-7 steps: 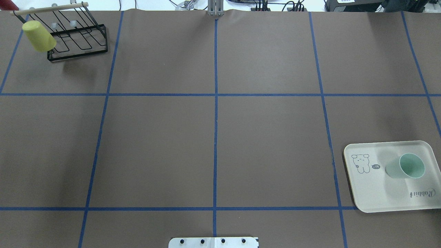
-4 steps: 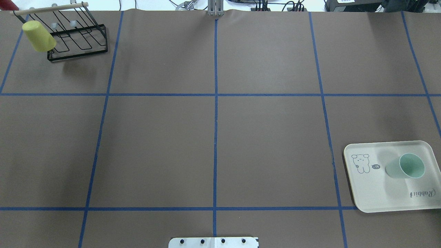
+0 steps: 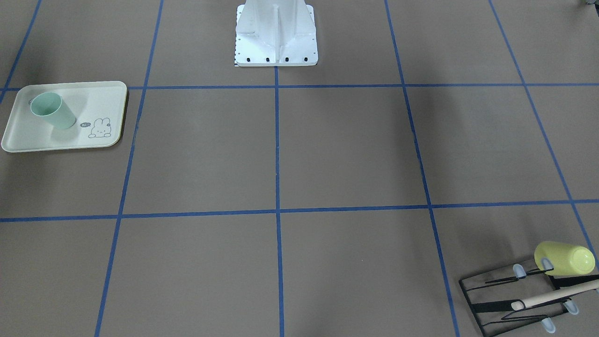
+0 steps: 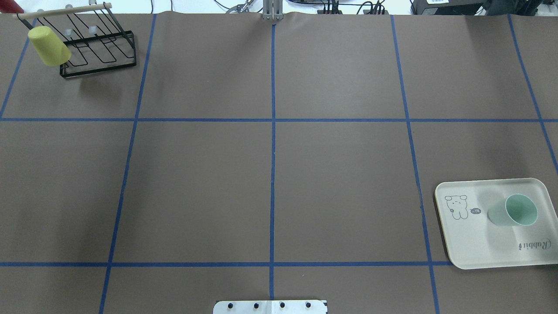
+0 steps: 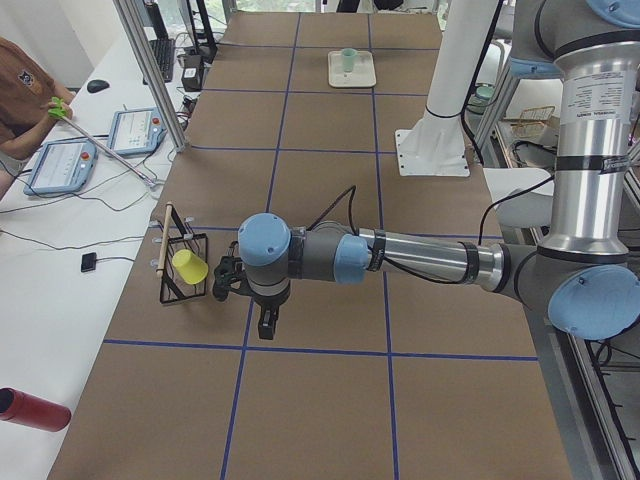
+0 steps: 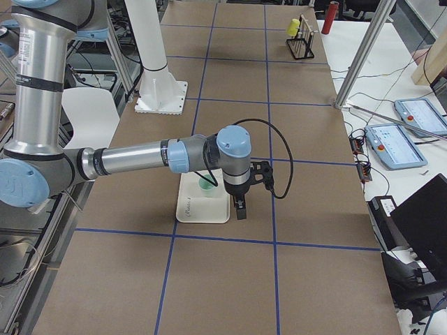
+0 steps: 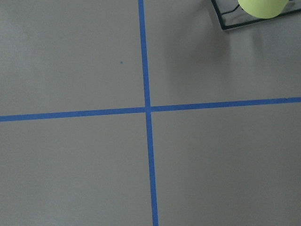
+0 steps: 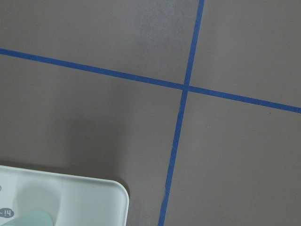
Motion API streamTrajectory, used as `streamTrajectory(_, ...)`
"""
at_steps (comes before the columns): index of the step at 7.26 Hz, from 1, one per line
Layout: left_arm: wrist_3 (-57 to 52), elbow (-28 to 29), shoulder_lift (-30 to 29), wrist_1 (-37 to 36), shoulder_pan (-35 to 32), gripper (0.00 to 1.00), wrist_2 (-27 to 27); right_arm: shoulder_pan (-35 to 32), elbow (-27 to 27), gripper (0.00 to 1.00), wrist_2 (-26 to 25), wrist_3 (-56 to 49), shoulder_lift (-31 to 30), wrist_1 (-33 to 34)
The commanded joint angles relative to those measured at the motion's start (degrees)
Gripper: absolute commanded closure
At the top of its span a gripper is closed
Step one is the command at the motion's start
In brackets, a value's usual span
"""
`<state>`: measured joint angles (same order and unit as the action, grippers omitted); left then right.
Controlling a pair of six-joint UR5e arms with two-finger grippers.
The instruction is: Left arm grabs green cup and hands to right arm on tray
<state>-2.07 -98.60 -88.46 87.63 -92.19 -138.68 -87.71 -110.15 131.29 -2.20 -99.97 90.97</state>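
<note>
The pale mint green cup (image 4: 514, 211) stands upright, mouth up, on the cream tray (image 4: 471, 244) at the table's right front. It also shows in the front-facing view (image 3: 51, 111) on the tray (image 3: 28, 140). My right gripper (image 6: 241, 209) shows only in the exterior right view. It hangs above the tray's edge (image 6: 199, 209), beside the cup (image 6: 207, 185); I cannot tell if it is open. My left gripper (image 5: 265, 325) shows only in the exterior left view. It hangs over bare table near the rack; I cannot tell if it is open. Both arms are out of both table-facing views.
A yellow-green cup (image 4: 49, 46) hangs on a black wire rack (image 4: 100, 48) at the far left corner. A white post's foot plate (image 3: 276, 42) sits at the table's near edge. A red bottle (image 5: 30, 410) lies off the table. An operator (image 5: 20, 100) sits by side tablets.
</note>
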Motion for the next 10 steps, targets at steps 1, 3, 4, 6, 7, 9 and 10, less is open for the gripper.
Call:
streamTrajectory(1,0.5,-1.1,0.8,0.1,0.1,0.00,0.3,0.0,-0.2,0.00,0.3,0.0,-0.6,0.0)
streamTrajectory(3,-0.3,-2.6,0.7,0.3,0.1,0.00,0.3,0.0,-0.1,0.00,0.0,0.0,-0.1,-0.1)
streamTrajectory(4,-0.3,-3.0,0.7,0.3,0.1,0.00,0.3,0.0,0.0,0.00,0.3,0.0,-0.1,-0.1)
streamTrajectory(6,-0.3,-4.1,1.9,0.2,0.1,0.00,0.3,0.0,-0.2,0.00,0.5,0.0,-0.4,-0.1)
streamTrajectory(7,-0.3,-4.0,1.9,0.2,0.1,0.00,0.3,0.0,-0.3,0.00,0.5,0.0,-0.4,-0.1)
streamTrajectory(9,-0.2,-3.7,2.1,0.2,0.1,0.00,0.3,0.0,-0.2,0.00,0.0,0.0,-0.3,-0.1)
streamTrajectory(10,-0.2,-3.8,2.1,0.2,0.1,0.00,0.3,0.0,-0.2,0.00,-0.1,0.0,-0.1,-0.2)
